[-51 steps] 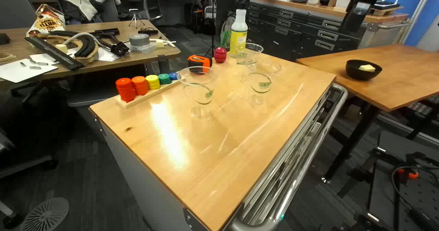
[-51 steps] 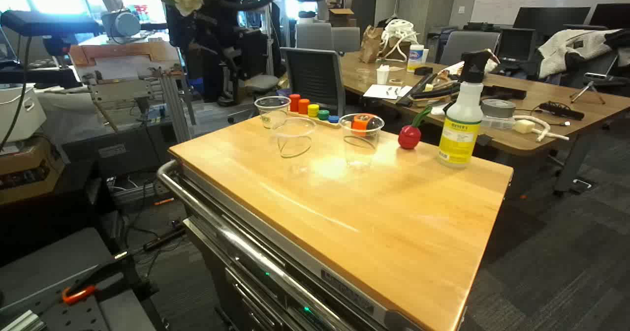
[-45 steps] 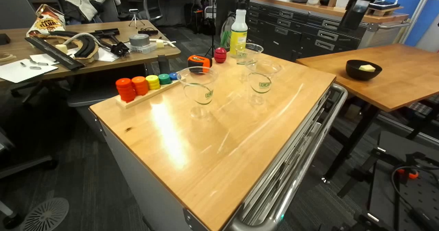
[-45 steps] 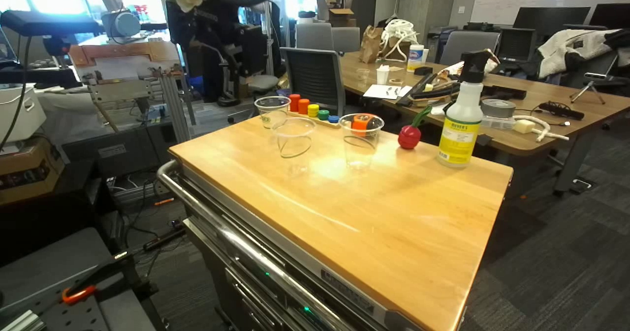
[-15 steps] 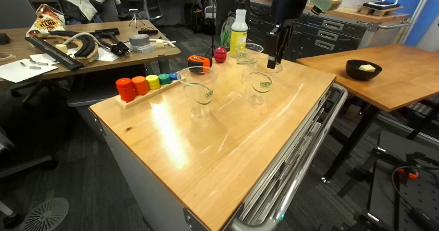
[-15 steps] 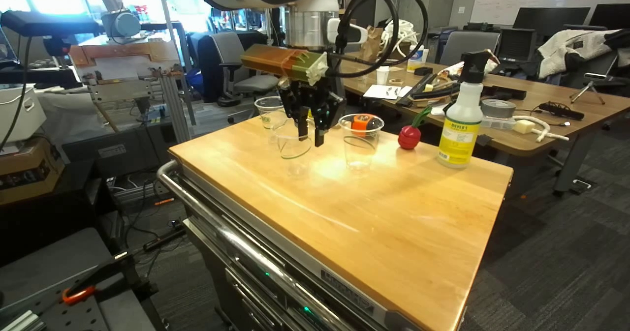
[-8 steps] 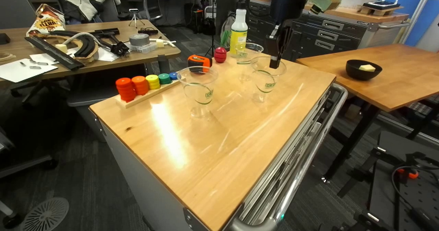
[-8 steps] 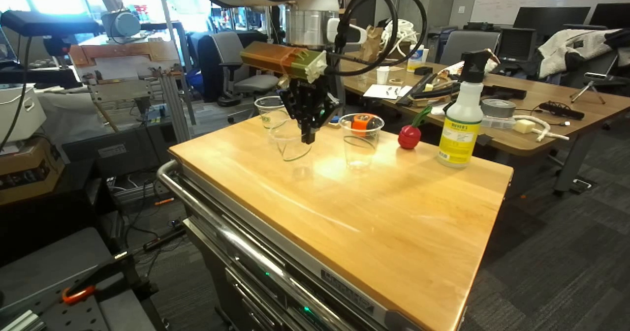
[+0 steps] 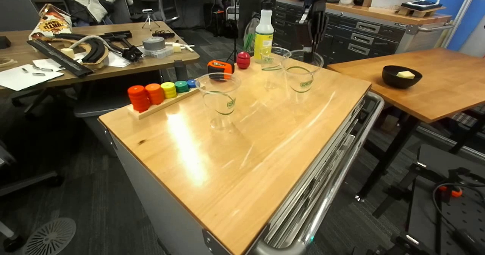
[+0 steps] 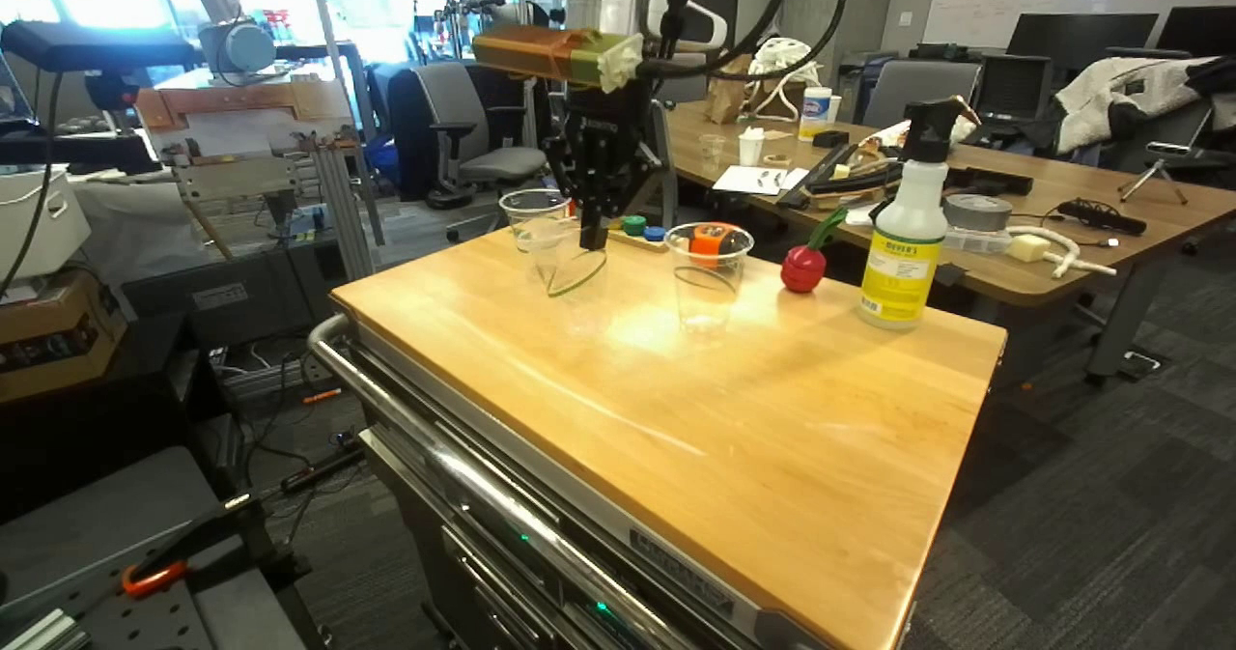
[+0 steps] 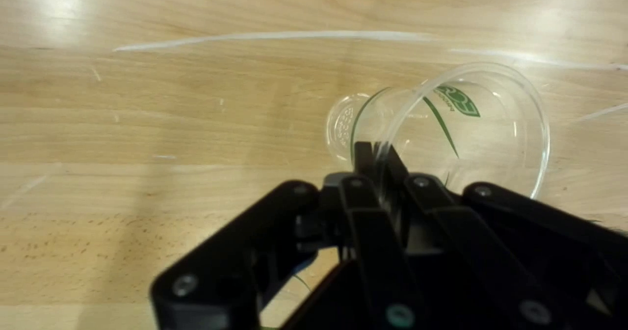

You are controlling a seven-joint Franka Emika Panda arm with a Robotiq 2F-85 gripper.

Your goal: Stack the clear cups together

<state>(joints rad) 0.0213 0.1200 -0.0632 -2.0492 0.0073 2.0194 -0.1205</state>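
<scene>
My gripper [image 11: 375,148] is shut on the wall of a clear cup [image 11: 471,119] at its rim, one finger inside and one outside. In both exterior views this held cup [image 9: 301,82] hangs under the fingers and appears raised a little off the wooden top. A second clear cup [image 9: 219,103] stands upright by the coloured ring pieces. The third clear cup [image 10: 710,288] stands upright in front of the orange tape measure in that exterior view. Neither standing cup touches the gripper.
A spray bottle [image 10: 903,254] with yellow label and a red radish-like toy [image 10: 802,269] stand on the cart top [image 9: 242,164]. An orange tape measure [image 9: 221,69] and a wooden rack of coloured rings [image 9: 153,96] line one edge. A metal handle [image 10: 483,495] runs along another edge.
The arm came into view over the cart. Its jaws then closed on the middle cup's rim, the cup tilted a little, and now gripper and cup have risen.
</scene>
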